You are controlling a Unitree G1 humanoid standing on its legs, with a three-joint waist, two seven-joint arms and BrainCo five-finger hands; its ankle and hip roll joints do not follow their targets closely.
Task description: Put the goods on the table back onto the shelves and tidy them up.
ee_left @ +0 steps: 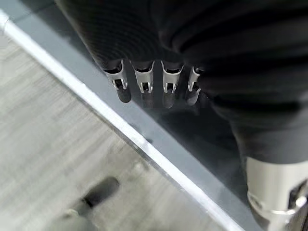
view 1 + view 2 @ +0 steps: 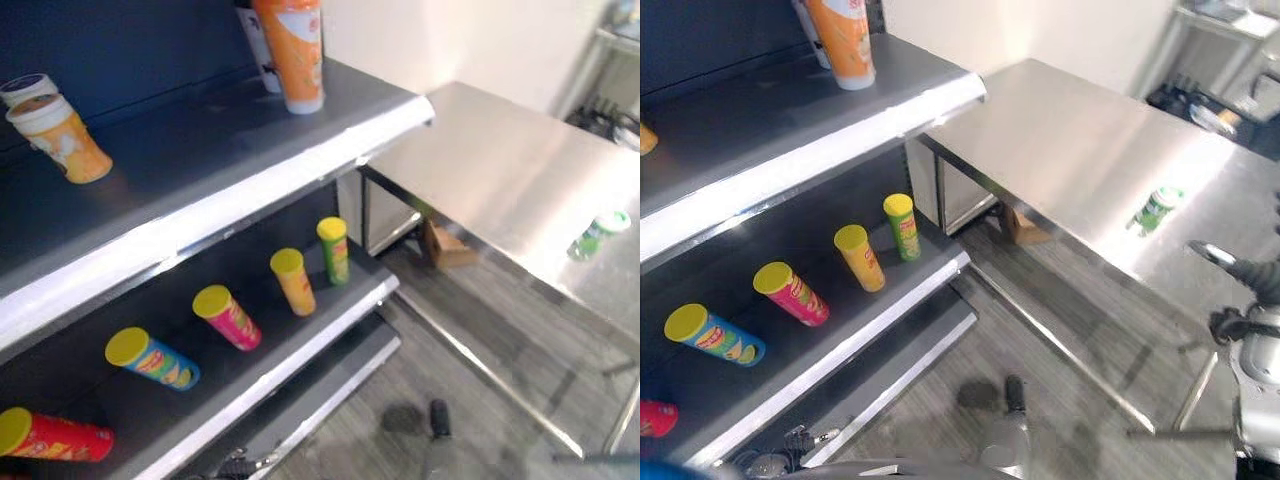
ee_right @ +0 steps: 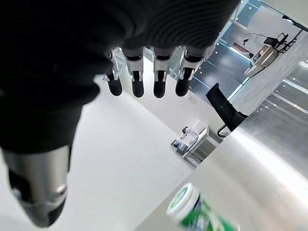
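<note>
Standing green can (image 2: pixel 1156 209) on table (image 2: pixel 1060 140)

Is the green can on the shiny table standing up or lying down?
Standing up. The green can stands upright on the steel table, its white lid facing up.

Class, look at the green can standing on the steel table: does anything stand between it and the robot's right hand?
Nothing visible does. The green can stands alone on the bare table, and the right hand hangs above with straight fingers.

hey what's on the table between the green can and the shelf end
Nothing: in the left eye view the steel table is bare from the standing green can across to the shelf end.
</note>
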